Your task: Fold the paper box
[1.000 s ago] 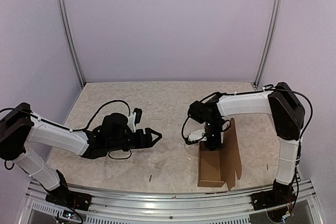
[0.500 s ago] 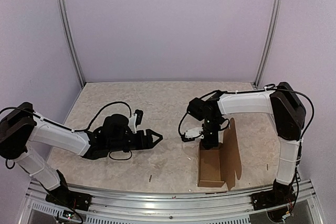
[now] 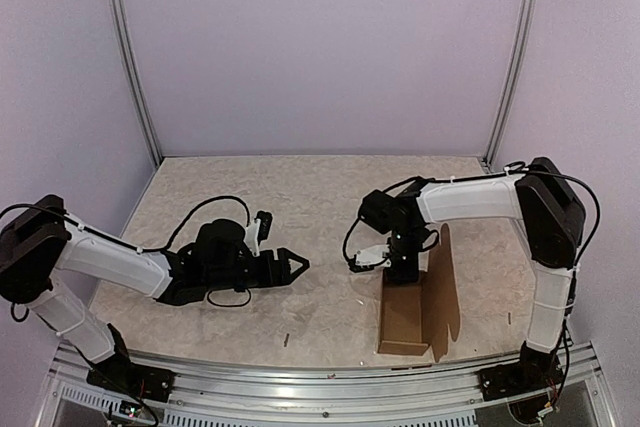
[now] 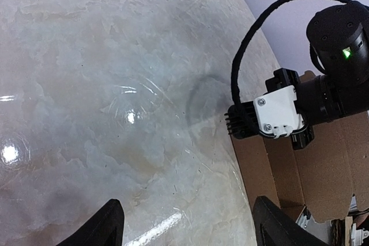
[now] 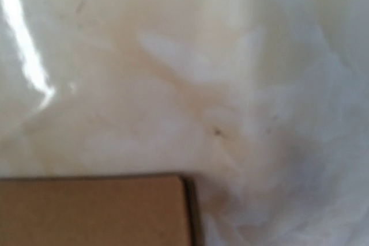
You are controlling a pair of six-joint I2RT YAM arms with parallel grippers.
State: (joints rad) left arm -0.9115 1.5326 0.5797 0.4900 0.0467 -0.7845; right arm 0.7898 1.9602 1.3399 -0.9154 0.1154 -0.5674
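Your left hand (image 3: 297, 264) is spread and your right hand (image 3: 405, 275) is unreadable, so pinch the probably light, creasable paper box (image 3: 402, 319) by its upright flap (image 3: 441, 287).

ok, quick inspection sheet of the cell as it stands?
Surface: pale marbled table, glossy, with glare patches in the wrist views.
Job's things: paper box at the right front, one brown panel standing upright along its right side.
Clutter: small dark fleck near the front edge.
Grippers: left tool open, low over bare table, apart from the box; right tool points down at the box's far end, open or shut cannot be told.
Cables: left cable arcs over the left wrist; right cable loops beside the right wrist.
Surroundings: lilac walls, aluminium posts, front rail.
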